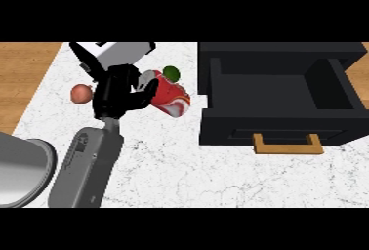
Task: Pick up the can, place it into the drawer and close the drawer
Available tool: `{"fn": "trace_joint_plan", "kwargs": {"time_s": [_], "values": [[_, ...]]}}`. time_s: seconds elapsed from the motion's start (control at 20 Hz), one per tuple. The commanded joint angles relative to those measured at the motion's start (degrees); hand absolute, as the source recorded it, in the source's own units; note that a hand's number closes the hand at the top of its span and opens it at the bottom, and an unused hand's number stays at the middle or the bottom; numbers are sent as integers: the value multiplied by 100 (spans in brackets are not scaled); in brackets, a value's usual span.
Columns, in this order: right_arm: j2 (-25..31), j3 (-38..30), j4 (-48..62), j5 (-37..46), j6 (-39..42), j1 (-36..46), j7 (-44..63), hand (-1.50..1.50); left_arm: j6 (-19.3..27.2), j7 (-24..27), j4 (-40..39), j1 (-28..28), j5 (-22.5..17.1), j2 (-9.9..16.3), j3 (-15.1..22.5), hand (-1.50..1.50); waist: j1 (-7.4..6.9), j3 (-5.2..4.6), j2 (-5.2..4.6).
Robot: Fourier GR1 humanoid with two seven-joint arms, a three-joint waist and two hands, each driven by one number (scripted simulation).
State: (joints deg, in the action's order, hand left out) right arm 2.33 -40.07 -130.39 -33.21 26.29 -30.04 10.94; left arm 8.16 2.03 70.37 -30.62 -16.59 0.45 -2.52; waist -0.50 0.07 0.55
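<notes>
Head view: we find the left hand (119, 93) curled round the tilted can (170, 97), left of the open drawer (277, 88) on the surface (180, 161). We judge it could catch the drawer's left wall in transfer. Count: one can, one drawer, one handle (287, 145), one green item (172, 72), one reddish item (81, 92).

A single view looks steeply down from the robot's head onto the white marble counter (187, 166), close enough that the counter fills most of the picture. It faces away from the robot, so the near edge lies at the bottom, where a grey forearm (90, 166) comes in. An open black drawer (281, 93) sits far right, with wood floor (22, 83) far left.
</notes>
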Motion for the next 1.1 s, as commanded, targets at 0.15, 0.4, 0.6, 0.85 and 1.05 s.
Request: {"fn": "trace_joint_plan", "kwargs": {"time_s": [0.15, 0.4, 0.6, 0.85, 1.05], "values": [[-189, 185, -274, 145, -36, 160, 209, -150, 805, -1116, 927, -604, 403, 2, 341, 150, 76, -6, -42], [-226, 552, -151, 332, 7, -467, -415, -150, 1397, -1379, 586, -1283, 491, -43, 483, 150, 175, -3, -42], [150, -102, 40, -213, -62, 282, 234, -150, 1770, -1354, 350, -1700, 275, -44, 849, 150, 141, -6, -53], [-21, 4, 165, 7, 129, 328, 186, -150, 2180, -1362, -456, -2613, 97, -45, 964, 150, 181, -4, -62], [-122, -179, 154, -96, 286, 233, 104, -150, 1880, -1069, -843, -2726, 107, -45, 777, 150, 162, -5, -57]]}}
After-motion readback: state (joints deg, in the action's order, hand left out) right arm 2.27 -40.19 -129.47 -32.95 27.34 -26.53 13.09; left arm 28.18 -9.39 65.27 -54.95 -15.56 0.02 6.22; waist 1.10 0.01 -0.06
